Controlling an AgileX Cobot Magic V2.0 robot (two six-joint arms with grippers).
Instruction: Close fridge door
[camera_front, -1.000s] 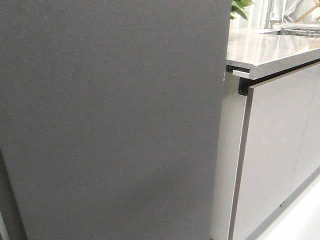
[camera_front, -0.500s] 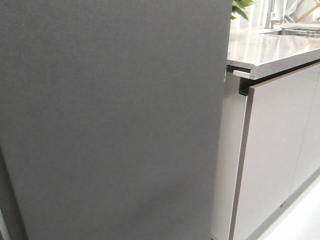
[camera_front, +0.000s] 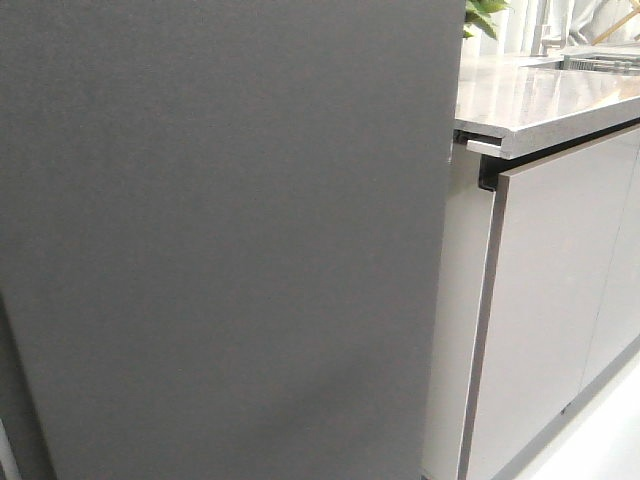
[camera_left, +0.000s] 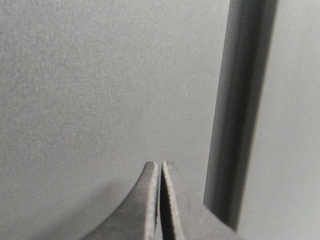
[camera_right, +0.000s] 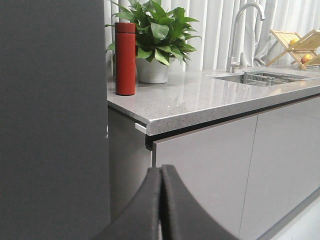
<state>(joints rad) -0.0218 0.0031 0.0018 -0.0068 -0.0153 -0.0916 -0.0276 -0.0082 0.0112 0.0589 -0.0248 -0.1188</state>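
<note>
1. The fridge door (camera_front: 220, 240) fills the front view from nine o'clock past centre.
2. Left end effector (camera_left: 160, 172): fingers together, tips near the door.
3. Right end effector (camera_right: 161, 177): fingers together, empty.

Fridge door (camera_front: 220, 240) edges (top, bottom) cropped

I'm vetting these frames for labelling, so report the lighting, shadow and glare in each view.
Front view: the tall matte dark-grey fridge door is evenly lit, without glare, and the speckled grey stone countertop shines. Left wrist view: a dark shadow band runs beside the shut left pincer. Right wrist view: bright, with the shut right pincer blurred.
</note>
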